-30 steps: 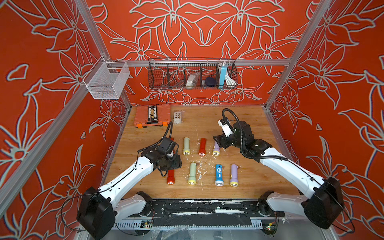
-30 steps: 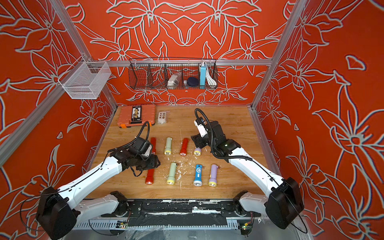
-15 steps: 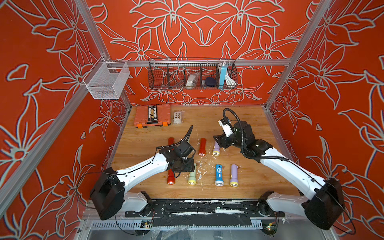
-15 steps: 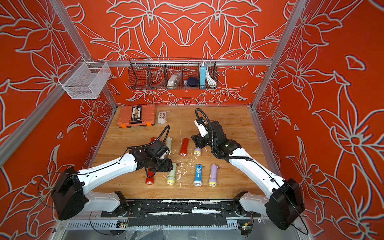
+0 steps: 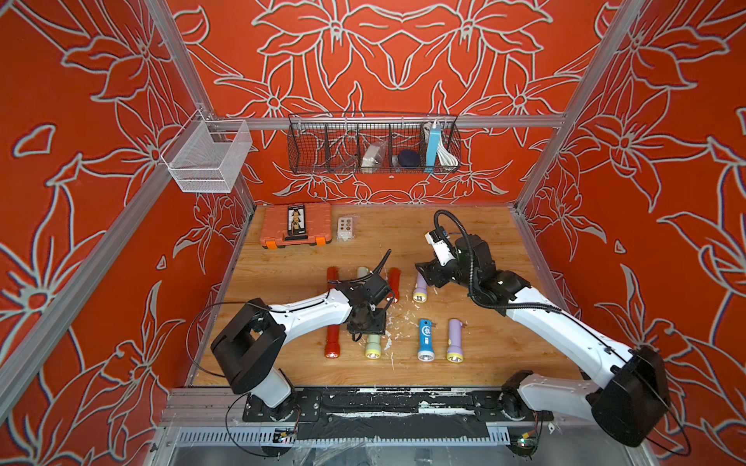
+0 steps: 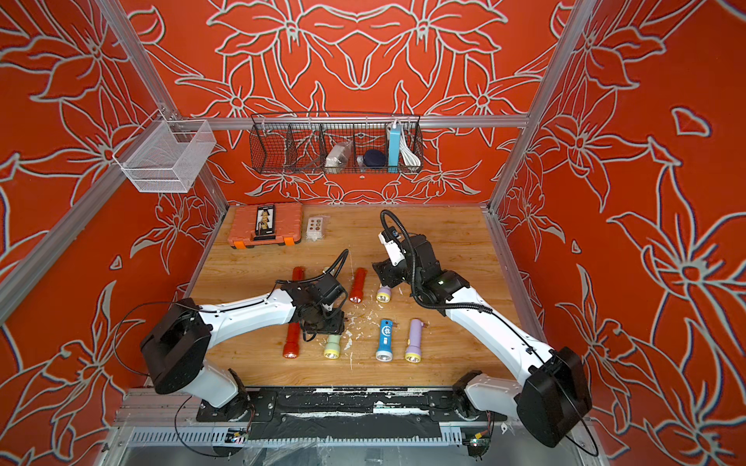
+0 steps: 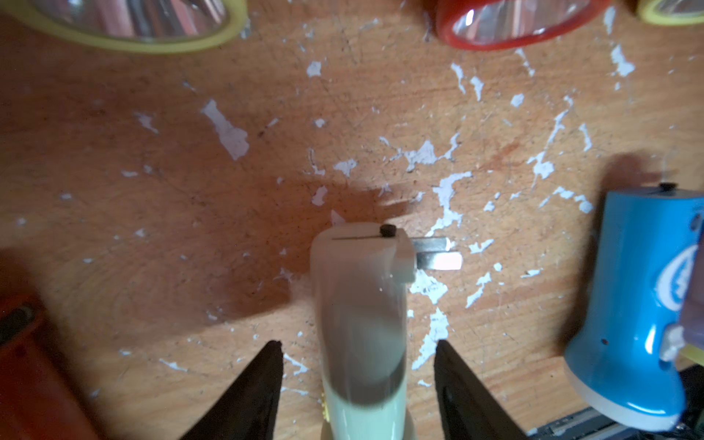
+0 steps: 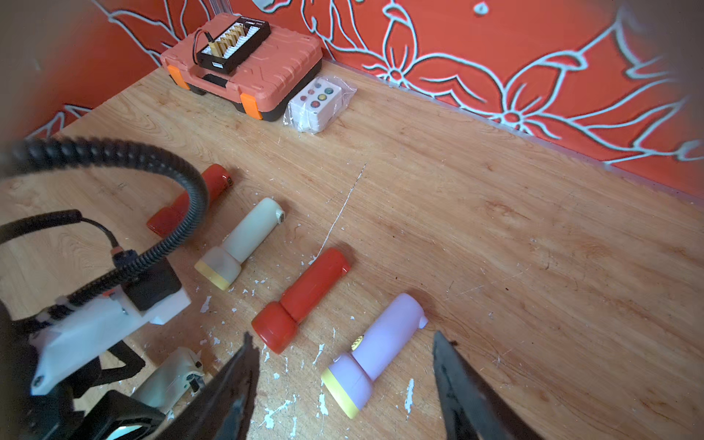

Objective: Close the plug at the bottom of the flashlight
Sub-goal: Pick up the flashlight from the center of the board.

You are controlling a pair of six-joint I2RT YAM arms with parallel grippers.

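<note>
Now: my left gripper open astride pale flashlight, likely about to grip it; plug juts 3 o'clock. Right gripper open, empty.

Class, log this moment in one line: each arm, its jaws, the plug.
left gripper: jaws open, straddling pale green flashlight | plug: folded out | right gripper: jaws open near lilac flashlight

Bright even light, soft shadows (wrist-view blur)
</note>
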